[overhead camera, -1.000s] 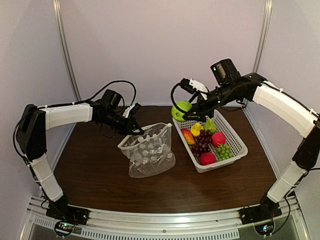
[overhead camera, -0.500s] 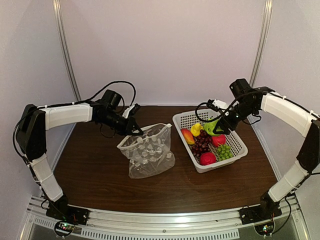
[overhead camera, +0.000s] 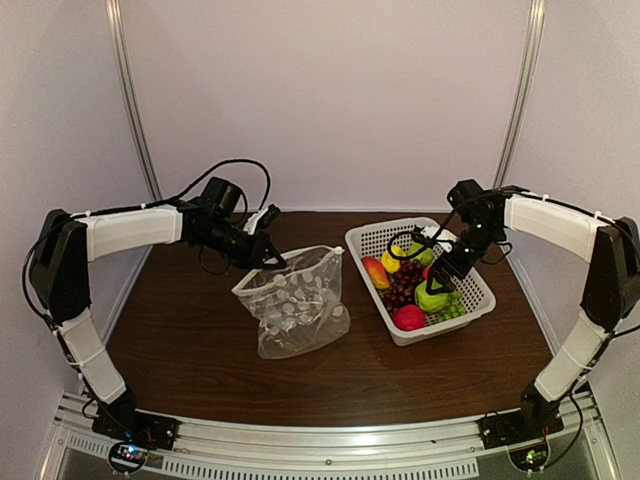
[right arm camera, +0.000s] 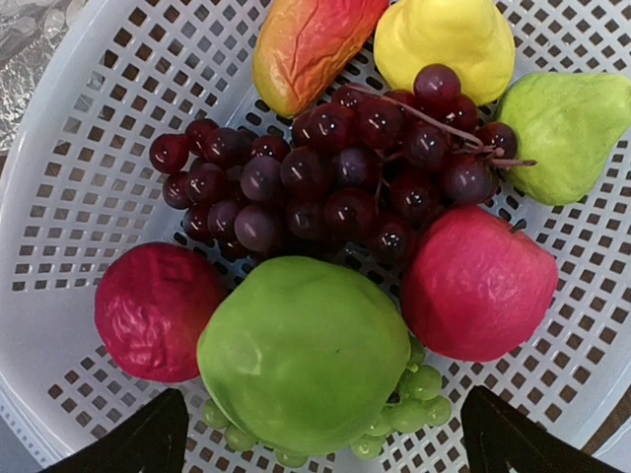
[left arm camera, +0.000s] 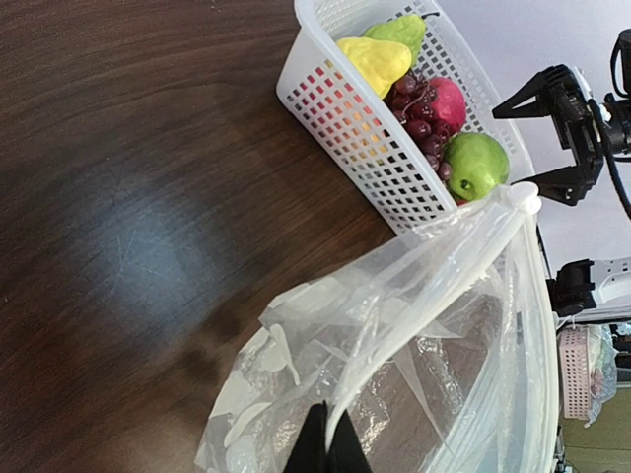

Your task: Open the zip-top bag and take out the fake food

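Right arm has swung down off the far rim of the basket (overhead camera: 372,238), and its load has come with it. The green apple (right arm camera: 301,353) now lies among the fake food (right arm camera: 325,177), directly under the right end effector (right arm camera: 323,419). That end effector is released, fingers spread wide to either side of the apple and clear of it. I read this as a drop completed.

Left end effector (left arm camera: 328,448) has not shifted. It is clenched on the rim of the zip-top bag (overhead camera: 300,310), holding the mouth up off the desk (overhead camera: 180,340).

- Bag hangs below and ahead of the left fingers, bottom resting on the desk.
- Its long axis runs from the raised mouth down toward the near edge; the zip rim runs away from the fingers toward the basket.
- Mouth gapes upward.
- I make out no fruit inside, though dots and crinkles blur it.
- Apple is near round, no clear long axis, stem not seen.

My judgement: removal looks finished or nearly so.
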Motion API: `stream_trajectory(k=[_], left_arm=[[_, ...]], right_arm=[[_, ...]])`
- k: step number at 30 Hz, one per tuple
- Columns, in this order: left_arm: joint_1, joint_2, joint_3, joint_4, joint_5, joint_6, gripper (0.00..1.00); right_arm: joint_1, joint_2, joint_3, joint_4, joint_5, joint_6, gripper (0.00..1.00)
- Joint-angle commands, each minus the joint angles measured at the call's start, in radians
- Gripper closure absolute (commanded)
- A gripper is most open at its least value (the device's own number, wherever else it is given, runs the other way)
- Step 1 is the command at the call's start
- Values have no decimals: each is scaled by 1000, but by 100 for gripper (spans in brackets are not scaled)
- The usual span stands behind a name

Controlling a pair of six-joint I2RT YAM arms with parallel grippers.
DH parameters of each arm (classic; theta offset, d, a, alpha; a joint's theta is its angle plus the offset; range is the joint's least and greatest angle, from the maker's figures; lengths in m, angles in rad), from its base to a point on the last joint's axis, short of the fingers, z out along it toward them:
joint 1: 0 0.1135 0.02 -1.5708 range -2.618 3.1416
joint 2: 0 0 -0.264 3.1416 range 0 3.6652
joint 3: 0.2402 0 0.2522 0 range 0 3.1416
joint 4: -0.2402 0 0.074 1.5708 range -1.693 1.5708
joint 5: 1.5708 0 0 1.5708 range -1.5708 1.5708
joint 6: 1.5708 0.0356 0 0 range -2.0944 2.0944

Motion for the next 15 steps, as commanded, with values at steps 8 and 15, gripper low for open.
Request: stream_trajectory(k=[8,15], left_arm=[[4,-21,-14,-4,14,21,100],[4,-19,6,-16,33,24,90]], right_arm=[[-8,-50,139,-50,-29,45,0],[-17,-192,65,196,58,149,0]])
